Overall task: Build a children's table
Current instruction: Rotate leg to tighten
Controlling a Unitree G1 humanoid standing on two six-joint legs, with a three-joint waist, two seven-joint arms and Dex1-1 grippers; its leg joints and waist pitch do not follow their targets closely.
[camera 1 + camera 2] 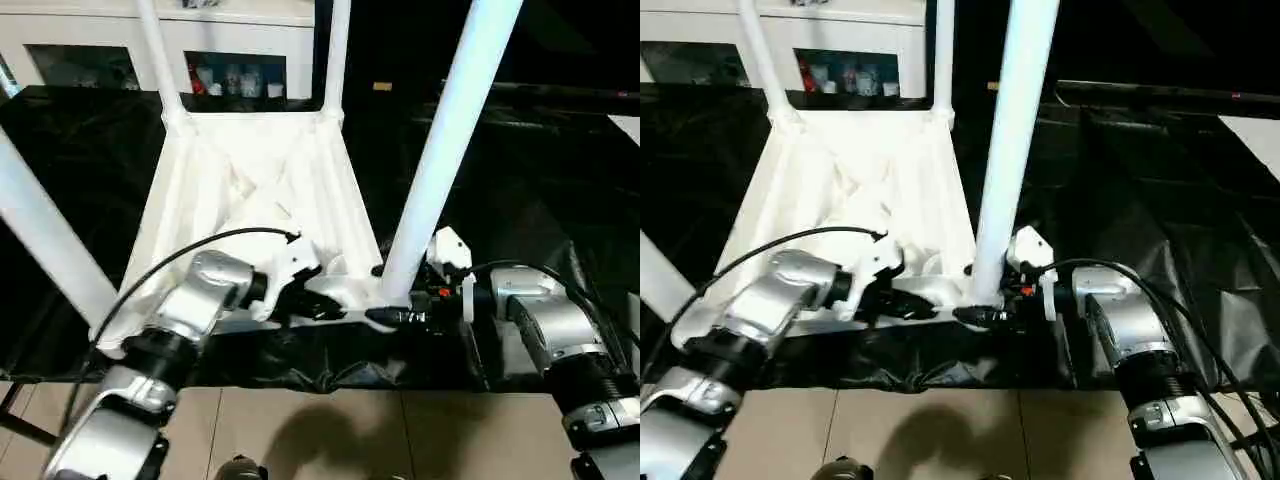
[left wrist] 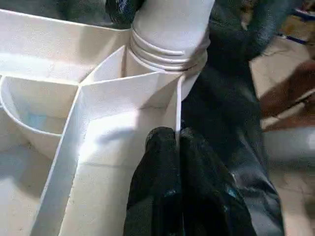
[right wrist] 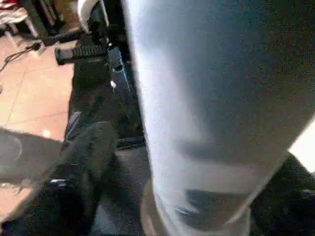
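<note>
Left eye view: all four legs stand in the upturned table top, left claw closed on its rim, right claw open around the near leg's base.

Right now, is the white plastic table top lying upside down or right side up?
Upside down: the white plastic table top shows its ribbed underside, and long white legs rise from its corner sockets.

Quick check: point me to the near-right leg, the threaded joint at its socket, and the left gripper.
near-right leg (image 1: 445, 150), left eye view, on mid shaft.
threaded joint (image 2: 165, 49), left wrist view, on the ridged collar above the corner socket.
left gripper (image 2: 178, 142), left wrist view, at the fingertips closed on the rim wall.
</note>
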